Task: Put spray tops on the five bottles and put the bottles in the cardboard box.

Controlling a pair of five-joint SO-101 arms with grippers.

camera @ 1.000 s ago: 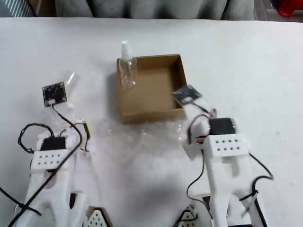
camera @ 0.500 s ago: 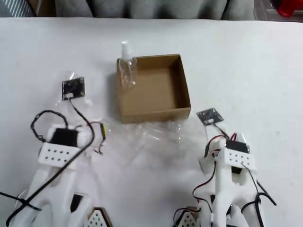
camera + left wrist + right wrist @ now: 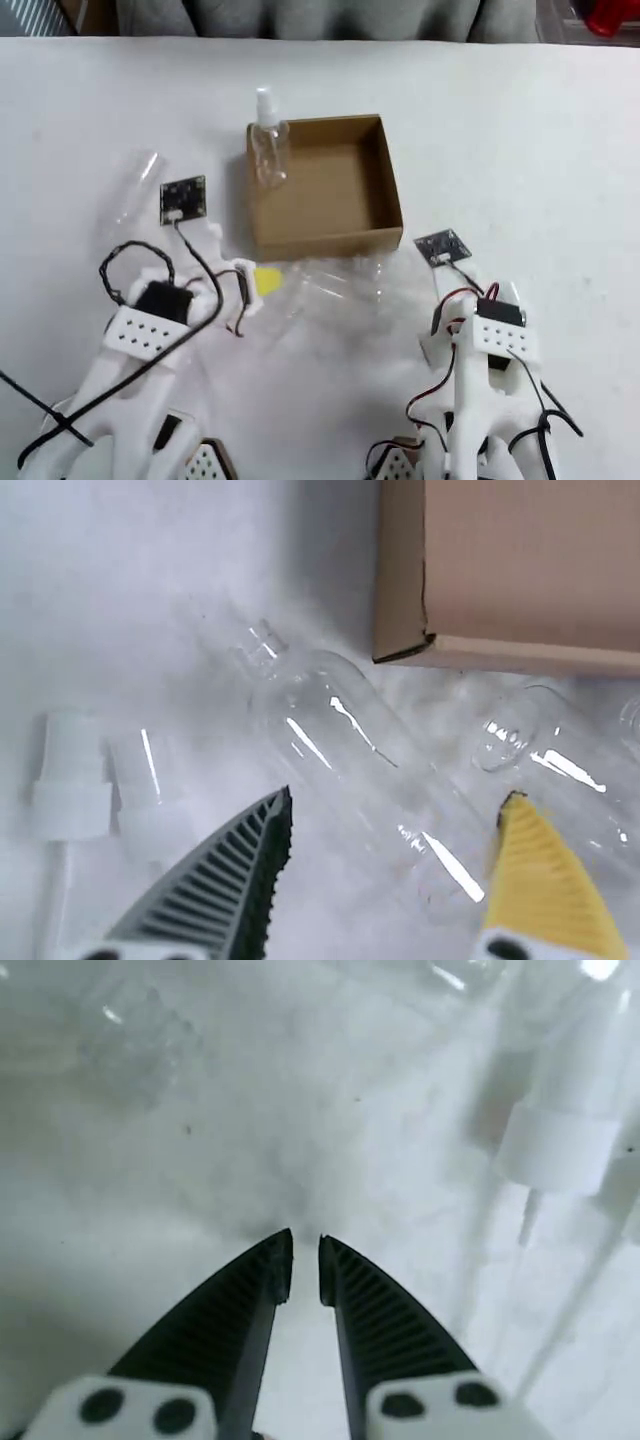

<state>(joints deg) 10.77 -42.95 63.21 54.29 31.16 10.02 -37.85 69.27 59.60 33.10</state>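
An open cardboard box [image 3: 367, 217] stands mid-table. One clear bottle with a white spray top [image 3: 268, 140] stands at the box's left wall. Several clear bottles without tops [image 3: 335, 285] lie in front of the box. My left gripper [image 3: 398, 798] is open, its grey and yellow fingers on either side of one lying bottle [image 3: 340, 740], just off the box corner [image 3: 420, 630]. Two white spray tops [image 3: 72, 790] lie beside it. My right gripper [image 3: 305, 1265] is shut and empty over bare table, with a spray top and its tube [image 3: 558, 1140] lying close by.
Another clear bottle [image 3: 135, 185] lies on the table left of the box. A second topless bottle [image 3: 565, 770] lies past the yellow finger. Both arms rise from the front edge. The white table stretches free behind and to the right of the box.
My left arm has swung right toward the front of the box. The right arm drew back from the box's right wall to the front right, then stayed still.
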